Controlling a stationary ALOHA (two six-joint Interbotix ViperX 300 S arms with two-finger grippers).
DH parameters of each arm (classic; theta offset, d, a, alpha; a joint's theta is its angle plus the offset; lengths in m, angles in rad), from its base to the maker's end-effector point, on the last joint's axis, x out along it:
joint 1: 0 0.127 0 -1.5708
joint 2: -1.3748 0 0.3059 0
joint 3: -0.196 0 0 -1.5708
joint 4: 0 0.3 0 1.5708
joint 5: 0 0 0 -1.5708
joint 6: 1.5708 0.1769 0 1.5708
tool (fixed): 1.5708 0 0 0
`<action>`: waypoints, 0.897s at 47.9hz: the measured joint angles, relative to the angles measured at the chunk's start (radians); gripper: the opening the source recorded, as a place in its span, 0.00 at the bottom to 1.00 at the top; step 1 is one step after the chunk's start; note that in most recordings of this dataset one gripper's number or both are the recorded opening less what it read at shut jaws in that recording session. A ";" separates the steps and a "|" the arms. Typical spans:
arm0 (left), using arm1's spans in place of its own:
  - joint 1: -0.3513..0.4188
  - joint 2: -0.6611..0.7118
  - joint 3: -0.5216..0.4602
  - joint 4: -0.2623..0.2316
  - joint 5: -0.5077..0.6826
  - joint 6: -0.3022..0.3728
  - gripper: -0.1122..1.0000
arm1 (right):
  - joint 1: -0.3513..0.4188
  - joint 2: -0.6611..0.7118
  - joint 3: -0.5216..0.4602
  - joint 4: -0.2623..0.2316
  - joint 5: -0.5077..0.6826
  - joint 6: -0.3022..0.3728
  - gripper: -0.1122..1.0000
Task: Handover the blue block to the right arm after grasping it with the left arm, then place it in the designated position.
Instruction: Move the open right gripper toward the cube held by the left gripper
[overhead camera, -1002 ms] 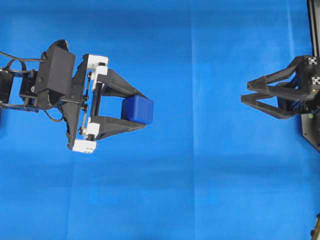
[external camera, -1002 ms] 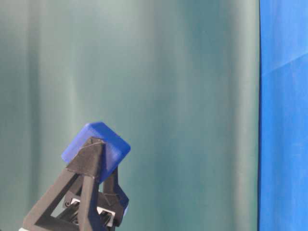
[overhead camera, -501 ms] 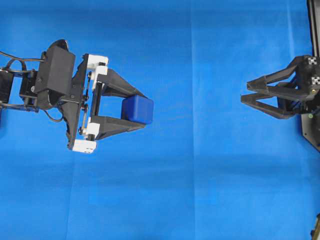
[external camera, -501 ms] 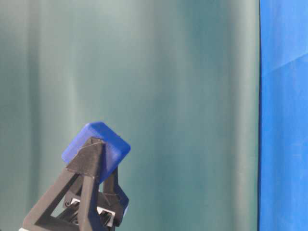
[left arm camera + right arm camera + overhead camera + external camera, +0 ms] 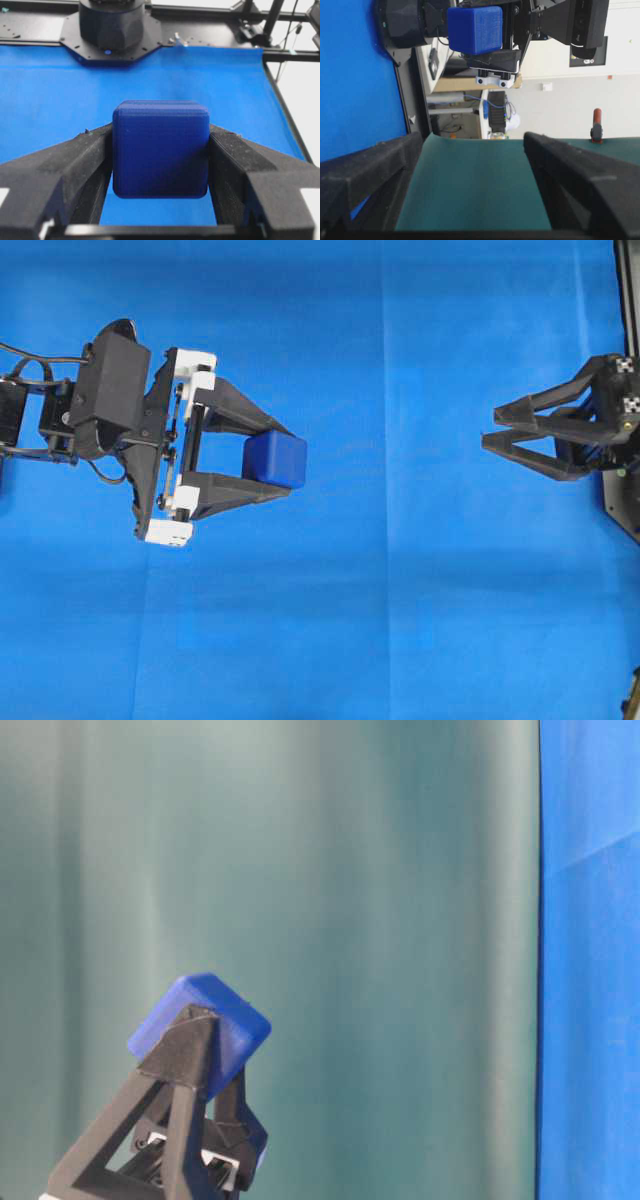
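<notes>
The blue block [image 5: 272, 458] is a small dark-blue cube held above the blue cloth [image 5: 400, 620], and my left gripper [image 5: 287, 461], the one with white brackets, is shut on it. In the left wrist view the blue block [image 5: 160, 147] fills the gap, both black fingers [image 5: 65, 170] pressed on its sides. The table-level view shows the blue block [image 5: 205, 1020] tilted at the fingertips. My right gripper [image 5: 489, 428] stands open and empty at the far right, pointing left at the block and well apart from it. From the right wrist, the blue block [image 5: 475, 29] shows far ahead of the open right gripper [image 5: 475, 150].
A dark teal backdrop [image 5: 380, 920] hangs behind the table. The right arm's black base plate [image 5: 115, 30] sits at the cloth's far end in the left wrist view. Black frame rails [image 5: 628, 280] run along the right edge.
The right gripper has stayed in place at the right edge, its tips still apart in the overhead view. The left gripper and block have not moved.
</notes>
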 measured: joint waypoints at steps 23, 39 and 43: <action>0.000 0.000 0.000 -0.002 0.000 0.000 0.54 | 0.002 0.103 -0.051 0.000 -0.032 -0.002 0.97; 0.000 0.000 0.002 -0.002 0.000 0.000 0.54 | 0.002 0.307 -0.179 -0.008 -0.083 -0.005 0.97; -0.002 0.000 0.000 -0.002 0.000 0.000 0.54 | 0.002 0.359 -0.218 -0.014 -0.095 -0.006 0.97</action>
